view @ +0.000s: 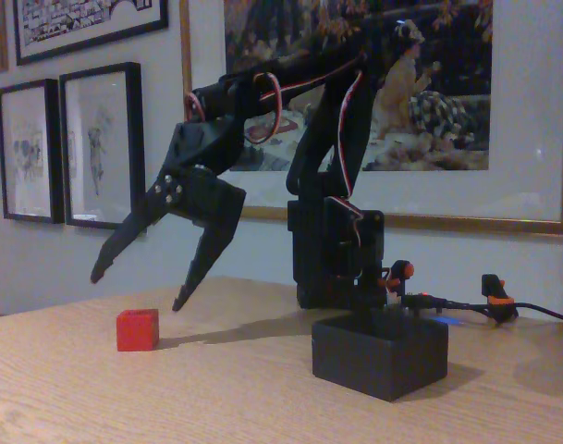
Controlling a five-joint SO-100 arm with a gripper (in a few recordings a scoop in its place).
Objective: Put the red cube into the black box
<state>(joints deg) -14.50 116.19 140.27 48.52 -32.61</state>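
The red cube rests on the wooden table at the left of the fixed view. My black gripper hangs just above it, tilted down to the left, open with its two fingertips spread wide and nothing between them. The cube lies below and between the fingertips, apart from both. The black box stands on the table at the right of centre, in front of the arm's base; its inside is hidden from this low angle.
The black arm base with red and white wires stands behind the box. Orange-knobbed clips and a cable lie to its right. Framed pictures hang on the wall behind. The wooden table spreads out in front.
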